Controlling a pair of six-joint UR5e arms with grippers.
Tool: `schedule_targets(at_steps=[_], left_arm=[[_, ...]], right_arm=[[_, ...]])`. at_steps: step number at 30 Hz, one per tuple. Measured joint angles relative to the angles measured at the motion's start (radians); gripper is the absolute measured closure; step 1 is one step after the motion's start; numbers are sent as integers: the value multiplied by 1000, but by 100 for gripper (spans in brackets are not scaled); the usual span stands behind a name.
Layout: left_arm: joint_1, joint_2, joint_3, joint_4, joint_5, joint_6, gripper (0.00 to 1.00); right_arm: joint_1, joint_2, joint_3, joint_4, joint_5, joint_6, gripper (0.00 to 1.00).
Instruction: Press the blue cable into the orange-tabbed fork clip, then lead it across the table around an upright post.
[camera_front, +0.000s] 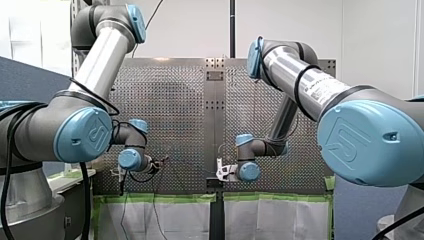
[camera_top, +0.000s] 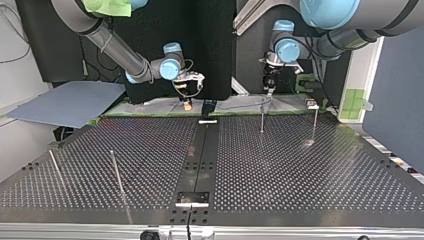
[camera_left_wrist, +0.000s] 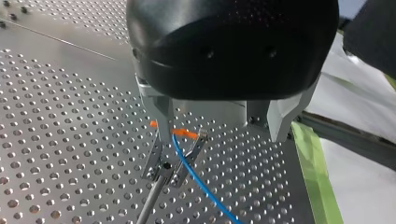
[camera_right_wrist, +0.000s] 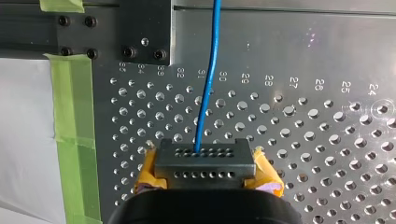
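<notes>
In the left wrist view the blue cable (camera_left_wrist: 201, 184) passes between the prongs of the metal fork clip (camera_left_wrist: 170, 161), just under its orange tab (camera_left_wrist: 183, 133). My left gripper (camera_left_wrist: 219, 128) hangs right above the clip, open, with one metal finger (camera_left_wrist: 161, 116) beside the tab. My right gripper (camera_right_wrist: 205, 161) is shut on a dark metal block with holes, and the blue cable (camera_right_wrist: 210, 70) runs straight ahead from between its yellow pads (camera_right_wrist: 149, 170). In the top view my left gripper (camera_top: 270, 86) is at the far right and my right gripper (camera_top: 188, 100) at the far middle.
Thin upright posts stand on the perforated table: two at the top view's right (camera_top: 262, 117) (camera_top: 315, 125) and two at its near left (camera_top: 116, 170) (camera_top: 55, 167). A black rail (camera_top: 202, 150) runs down the table's middle. Green tape (camera_right_wrist: 70, 102) lines the table's edge.
</notes>
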Motion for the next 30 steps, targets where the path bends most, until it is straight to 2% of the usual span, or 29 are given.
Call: schedule_targets(at_steps=[8, 30], left_arm=[[-4, 0, 1, -4, -23, 28, 0], [-20, 7, 2, -12, -20, 106, 0]], right_arm=[[0, 0, 0, 0, 0, -2, 100], [1, 0, 0, 2, -1, -2, 100]])
